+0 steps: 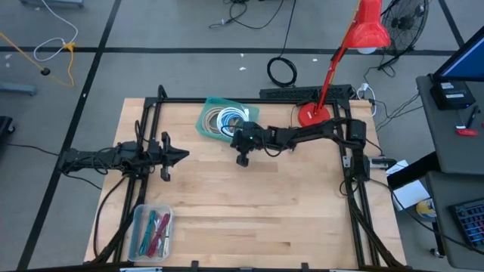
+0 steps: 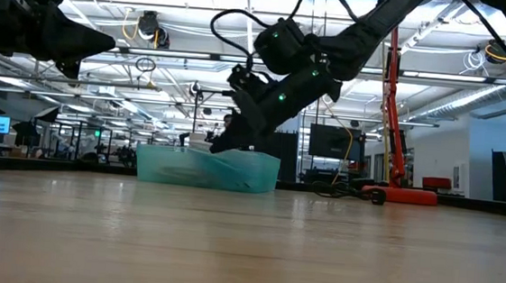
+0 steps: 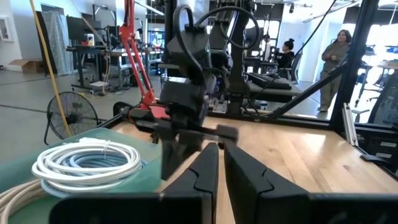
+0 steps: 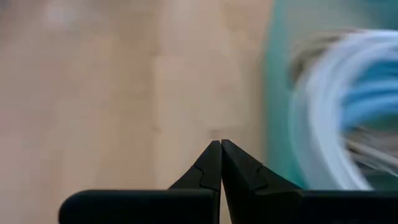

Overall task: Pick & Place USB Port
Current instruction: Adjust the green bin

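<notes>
White coiled USB cables (image 1: 225, 119) fill the teal plastic bin (image 1: 208, 106); right gripper (image 1: 243, 159), jaws pressed together, should spread before descending. Left gripper (image 1: 184, 156) waits, nearly closed.

A big robot lab is shown: a wooden tabletop (image 1: 249, 196) in a frame, desks, screens, cables, ceiling lights.

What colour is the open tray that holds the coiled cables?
The plastic tray is teal green; the coiled cables inside are white and blue. The high view shows it best.
</notes>
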Robot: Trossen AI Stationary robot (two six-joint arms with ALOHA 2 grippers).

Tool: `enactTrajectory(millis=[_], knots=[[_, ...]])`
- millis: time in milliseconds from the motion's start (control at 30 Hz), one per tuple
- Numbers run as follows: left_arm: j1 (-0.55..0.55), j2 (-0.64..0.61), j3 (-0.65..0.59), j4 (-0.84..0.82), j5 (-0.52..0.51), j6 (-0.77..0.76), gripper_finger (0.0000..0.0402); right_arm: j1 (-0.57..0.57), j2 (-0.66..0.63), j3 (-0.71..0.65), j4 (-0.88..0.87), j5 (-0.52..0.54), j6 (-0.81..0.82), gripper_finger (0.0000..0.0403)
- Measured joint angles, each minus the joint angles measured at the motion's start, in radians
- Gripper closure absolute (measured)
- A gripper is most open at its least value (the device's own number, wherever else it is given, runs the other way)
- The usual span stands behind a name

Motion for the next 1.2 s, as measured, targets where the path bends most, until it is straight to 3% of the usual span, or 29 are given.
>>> enactTrajectory(millis=[200,400,833,1200], knots=[[0.000,0.000,0.000,0.001,0.000,0.000,0.0369,0.000,-0.016,0.000,-0.049,0.170,-0.052,0.0403],[0.000,0.000,0.000,0.001,0.000,0.000,0.0369,-0.002,-0.015,0.000,-0.063,0.205,-0.057,0.0403],[0.000,0.000,0.000,0.001,0.001,0.000,0.0369,-0.010,-0.014,-0.002,-0.143,0.436,-0.048,0.0403],[0.000,0.000,0.001,0.001,0.001,0.000,0.0369,-0.012,-0.014,-0.002,-0.141,0.442,-0.041,0.0403]])
